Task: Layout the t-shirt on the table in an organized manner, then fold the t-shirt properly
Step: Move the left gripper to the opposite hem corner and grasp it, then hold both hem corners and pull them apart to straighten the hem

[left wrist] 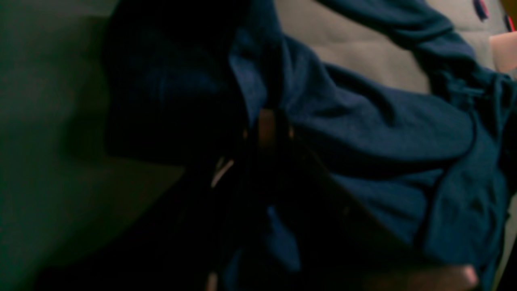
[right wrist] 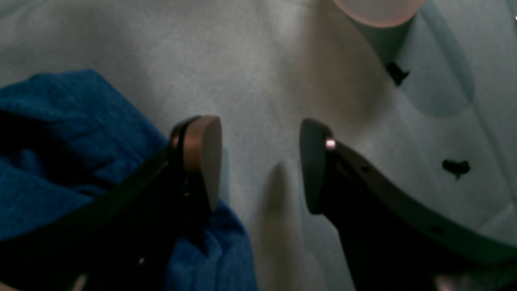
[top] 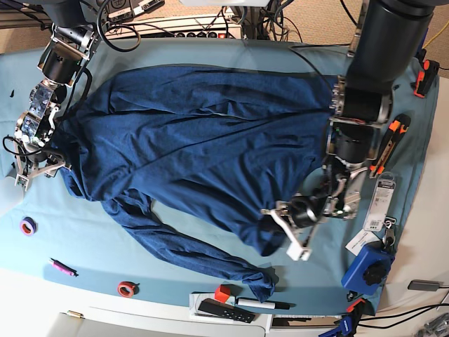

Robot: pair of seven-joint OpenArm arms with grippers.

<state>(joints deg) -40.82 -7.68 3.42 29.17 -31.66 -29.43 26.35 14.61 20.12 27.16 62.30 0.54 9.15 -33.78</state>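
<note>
Red tape ring (top: pixel 126 288) near t-shirt (top: pixel 203 133) sleeve

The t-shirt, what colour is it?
The t-shirt is dark navy blue, plain with no pattern; the base view shows it best.

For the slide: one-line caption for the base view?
Left tool pinches the t-shirt spread across the table; right tool open at its edge.

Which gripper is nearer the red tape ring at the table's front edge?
Right gripper, by the shirt's corner on that side of the red tape ring. Left gripper is farther, across the hanging sleeve.
</note>
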